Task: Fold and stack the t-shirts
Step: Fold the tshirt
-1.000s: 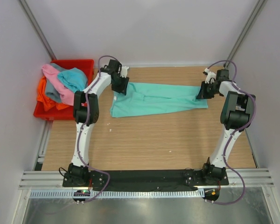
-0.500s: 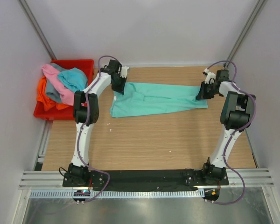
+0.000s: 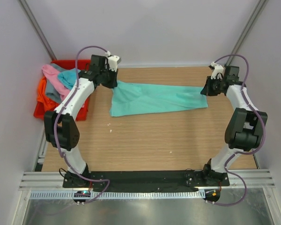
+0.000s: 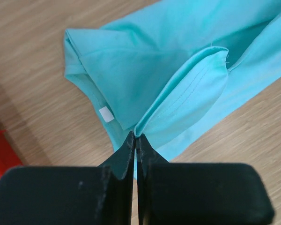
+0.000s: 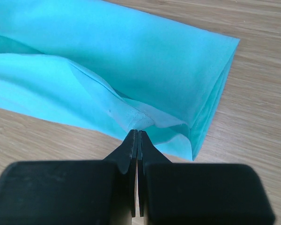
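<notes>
Left fingers (image 4: 124, 159), right fingers (image 5: 127, 151) each clamp an end of soft mint-green cloth t-shirt (image 3: 154, 98); long axis runs between them.

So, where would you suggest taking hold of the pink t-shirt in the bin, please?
Take the pink t-shirt by its bunched hump at the far left of the red bin, coming straight down from above. It lies crumpled atop the pile, so a raised fold there should suit the jaws, clear of the left arm crossing the bin's right side.
</notes>
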